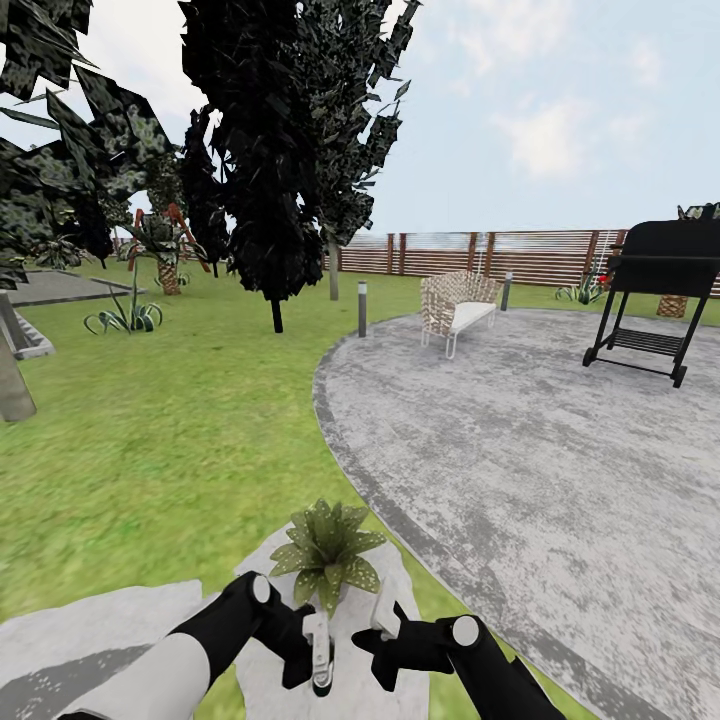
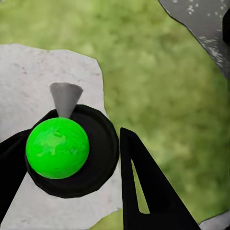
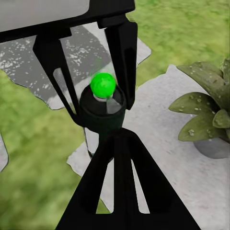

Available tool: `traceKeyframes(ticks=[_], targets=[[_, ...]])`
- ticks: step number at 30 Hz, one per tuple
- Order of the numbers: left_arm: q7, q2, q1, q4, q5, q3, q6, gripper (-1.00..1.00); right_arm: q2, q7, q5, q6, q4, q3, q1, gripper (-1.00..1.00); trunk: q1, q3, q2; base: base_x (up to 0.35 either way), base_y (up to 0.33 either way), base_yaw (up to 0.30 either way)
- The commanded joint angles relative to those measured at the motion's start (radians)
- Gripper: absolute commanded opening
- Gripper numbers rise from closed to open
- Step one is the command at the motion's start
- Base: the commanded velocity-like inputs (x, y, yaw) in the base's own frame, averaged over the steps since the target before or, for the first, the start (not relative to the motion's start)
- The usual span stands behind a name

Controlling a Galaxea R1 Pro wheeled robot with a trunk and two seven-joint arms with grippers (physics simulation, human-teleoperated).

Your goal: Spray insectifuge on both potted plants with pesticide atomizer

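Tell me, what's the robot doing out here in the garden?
The robot's left gripper is shut on the pesticide atomizer, a little spray bottle with a black top. The right gripper waits beside it. One potted plant sits on a stepping stone just ahead, ready for spraying.

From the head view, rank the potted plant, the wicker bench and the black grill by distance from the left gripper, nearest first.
1. Potted plant, on the stepping stone just ahead of the left gripper.
2. Wicker bench, at the patio's far edge.
3. Black grill, far right; close to the bench's rank.
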State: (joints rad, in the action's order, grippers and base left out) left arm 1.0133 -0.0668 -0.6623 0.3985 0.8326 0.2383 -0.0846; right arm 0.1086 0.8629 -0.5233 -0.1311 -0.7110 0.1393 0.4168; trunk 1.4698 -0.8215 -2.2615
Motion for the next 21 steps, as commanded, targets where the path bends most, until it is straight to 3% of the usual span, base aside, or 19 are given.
traceKeyframes(ticks=[1,16,21], targets=[[0.001,-0.003,0.000,0.001,0.008,0.000,-0.010,-1.00,0.000,0.001,-0.011,-0.009,-0.001,-0.001,0.000,-1.00,0.000,-0.001,0.000,0.000,0.000,0.000],[-0.002,-0.039,0.004,-0.013,0.004,-0.001,-0.013,-1.00,0.000,0.001,-0.010,-0.009,-0.001,-0.001,0.000,-1.00,0.000,-0.001,0.000,0.000,0.000,0.000],[-0.039,-0.051,0.004,-0.015,-0.001,-0.001,-0.018,-1.00,0.000,0.001,-0.011,-0.009,-0.001,-0.001,0.000,-1.00,0.000,-0.001,0.000,0.000,0.000,0.000]])
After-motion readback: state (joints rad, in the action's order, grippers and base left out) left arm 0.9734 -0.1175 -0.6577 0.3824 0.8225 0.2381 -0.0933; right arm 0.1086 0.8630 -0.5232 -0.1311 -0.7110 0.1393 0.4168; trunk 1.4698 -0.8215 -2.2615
